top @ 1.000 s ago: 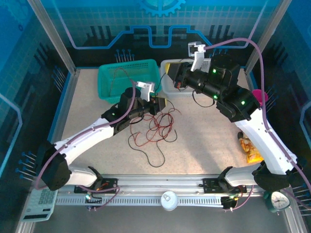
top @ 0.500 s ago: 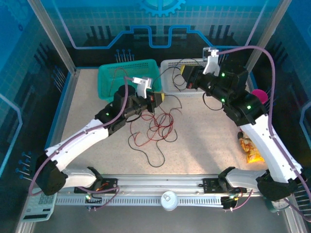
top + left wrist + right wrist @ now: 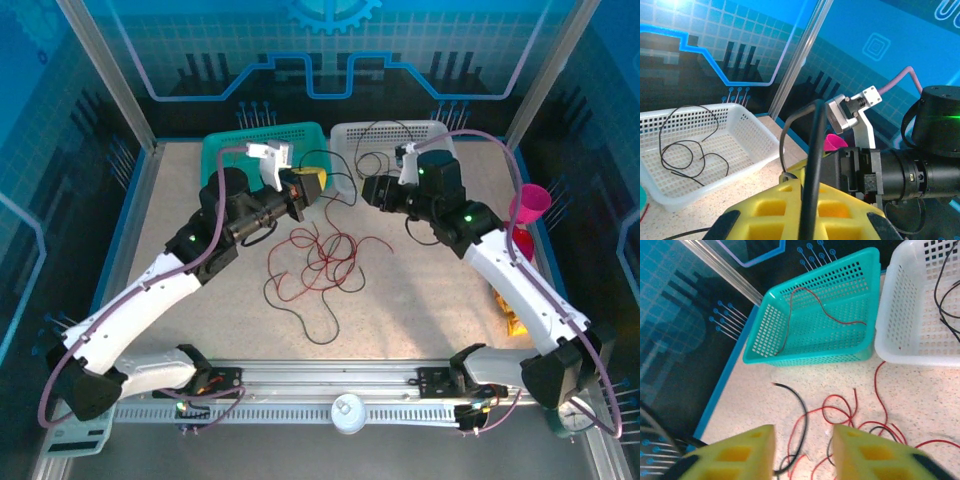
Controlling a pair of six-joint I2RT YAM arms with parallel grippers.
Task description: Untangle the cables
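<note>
– Looking at the overhead feed, where are your arms sitting?

– I have both reaching toward the far side of the bench (image 3: 420, 290). My left gripper (image 3: 308, 184) hangs just in front of the teal basket (image 3: 235, 150), at its right corner. My right gripper (image 3: 368, 190) faces it, near the front wall of the white basket (image 3: 390, 126).

– Holding anything?

– On the left, yes. In the wrist view its yellow fingers (image 3: 765, 215) are together on a black cable (image 3: 813, 145), which rises from between them and bends over to the left. On the right, no. Those fingers (image 3: 740, 455) stand apart, with a black strand (image 3: 801, 410) up in the air showing in the gap, and I cannot tell whether it touches them.

– And the tangle?

– The cables (image 3: 320, 255) lie in loose red loops on the bench between my two arms, nearer me than the baskets. One black wire (image 3: 312, 325) trails out of the heap toward the near edge.

– The baskets?

– A red wire (image 3: 816, 302) lies in the teal basket, and black loops (image 3: 677, 144) lie in the white one. A pink cup (image 3: 530, 203) stands at the right, beside my right arm.
</note>
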